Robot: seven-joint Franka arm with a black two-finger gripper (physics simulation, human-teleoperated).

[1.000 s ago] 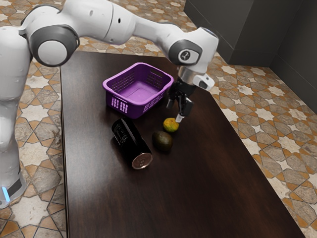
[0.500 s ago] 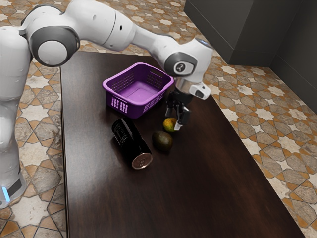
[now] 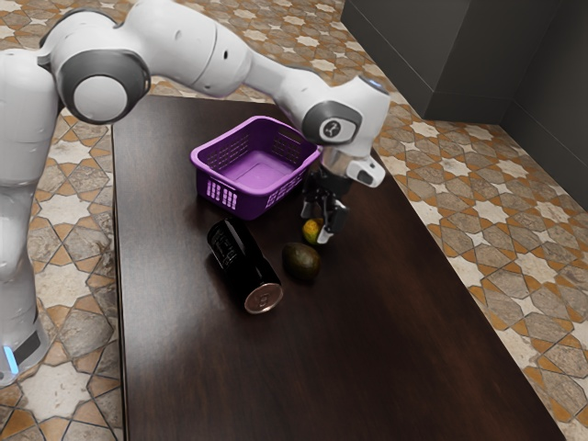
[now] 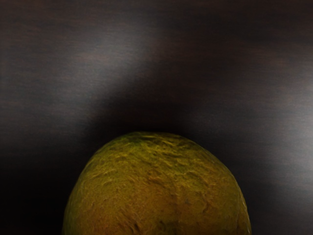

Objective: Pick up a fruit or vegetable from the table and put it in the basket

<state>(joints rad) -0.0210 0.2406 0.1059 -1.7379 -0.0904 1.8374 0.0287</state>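
Observation:
Low over the table, my gripper (image 3: 315, 223) stands open around the small yellow-green and orange fruit (image 3: 310, 231). One finger is in front of the fruit and hides part of it; the other is at its far side. Whether either finger touches it I cannot tell. Under my hand in the wrist view, the fruit (image 4: 156, 191) looms large above the dark wood. A dark green avocado-like fruit (image 3: 301, 262) lies close by. The purple basket (image 3: 241, 191) stands behind, towards the exterior view's left, with its bare floor visible.
A black can (image 3: 241, 265) lies on its side, left of the dark fruit in the exterior view. The basket's near corner is close to my hand. Dark brown table surface (image 3: 367, 340) extends towards the exterior view's bottom.
My hand has come down and slightly towards the exterior view's left, bringing the fingers from above the yellow-green fruit to around it. The fruits, can and basket have stayed put.

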